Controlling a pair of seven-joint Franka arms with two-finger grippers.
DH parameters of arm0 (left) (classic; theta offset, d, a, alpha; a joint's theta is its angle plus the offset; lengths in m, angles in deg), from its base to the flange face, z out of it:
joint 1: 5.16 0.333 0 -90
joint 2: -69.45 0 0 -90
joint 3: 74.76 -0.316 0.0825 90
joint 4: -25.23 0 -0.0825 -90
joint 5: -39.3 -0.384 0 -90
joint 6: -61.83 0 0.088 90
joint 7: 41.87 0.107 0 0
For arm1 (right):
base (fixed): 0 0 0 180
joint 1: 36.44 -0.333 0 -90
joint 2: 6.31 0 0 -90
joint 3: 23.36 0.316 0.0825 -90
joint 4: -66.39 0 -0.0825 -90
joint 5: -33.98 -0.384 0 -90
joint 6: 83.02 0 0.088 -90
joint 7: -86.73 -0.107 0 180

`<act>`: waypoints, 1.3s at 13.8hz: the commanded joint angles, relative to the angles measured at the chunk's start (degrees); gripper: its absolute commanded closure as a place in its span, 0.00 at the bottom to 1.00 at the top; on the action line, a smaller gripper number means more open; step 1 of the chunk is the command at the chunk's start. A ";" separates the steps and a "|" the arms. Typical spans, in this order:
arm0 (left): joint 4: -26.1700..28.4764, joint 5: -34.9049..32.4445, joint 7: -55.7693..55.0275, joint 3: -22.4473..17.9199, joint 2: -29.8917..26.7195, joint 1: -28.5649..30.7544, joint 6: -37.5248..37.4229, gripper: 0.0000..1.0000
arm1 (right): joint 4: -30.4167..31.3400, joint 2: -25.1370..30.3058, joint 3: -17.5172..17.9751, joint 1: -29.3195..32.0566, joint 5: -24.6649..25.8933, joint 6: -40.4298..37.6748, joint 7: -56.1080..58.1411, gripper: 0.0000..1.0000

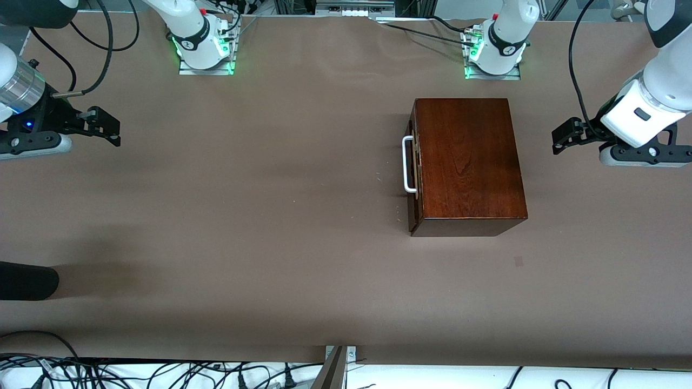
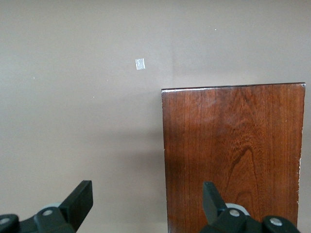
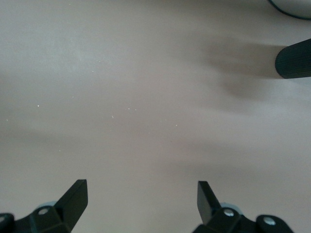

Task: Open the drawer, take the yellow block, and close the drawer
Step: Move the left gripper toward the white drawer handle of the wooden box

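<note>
The dark reddish-brown wooden box [image 1: 467,159] stands on the table with its drawer [image 1: 413,162] pushed in. The drawer's white bar handle [image 1: 407,165] faces the right arm's end of the table. The yellow block is hidden. My left gripper [image 1: 558,141] hangs open and empty toward the left arm's end, beside the box. In the left wrist view the left gripper [image 2: 146,196] shows one finger over the box top [image 2: 233,155]. My right gripper [image 1: 115,133] waits open over bare table at the right arm's end; the right wrist view shows this gripper [image 3: 142,194] holding nothing.
A dark cylindrical object [image 1: 27,281] pokes in at the right arm's end, nearer the front camera, and shows as a black object [image 3: 294,60] in the right wrist view. A small pale patch [image 1: 518,261] marks the brown table cover [image 1: 270,216] near the box.
</note>
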 commanded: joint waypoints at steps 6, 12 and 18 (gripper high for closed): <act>-2.26 -0.48 1.31 0.17 1.01 0.14 -1.66 0.00 | -1.17 -0.28 0.53 0.54 -0.16 -1.15 -0.55 0.00; -2.26 -0.48 1.31 0.17 1.01 -0.04 -1.66 0.00 | -1.17 -0.28 0.53 0.54 -0.16 -1.24 -0.55 0.00; -2.18 -0.22 0.79 0.35 1.09 -2.58 -6.92 0.00 | -1.17 -0.28 0.53 0.54 -0.16 -1.24 -0.55 0.00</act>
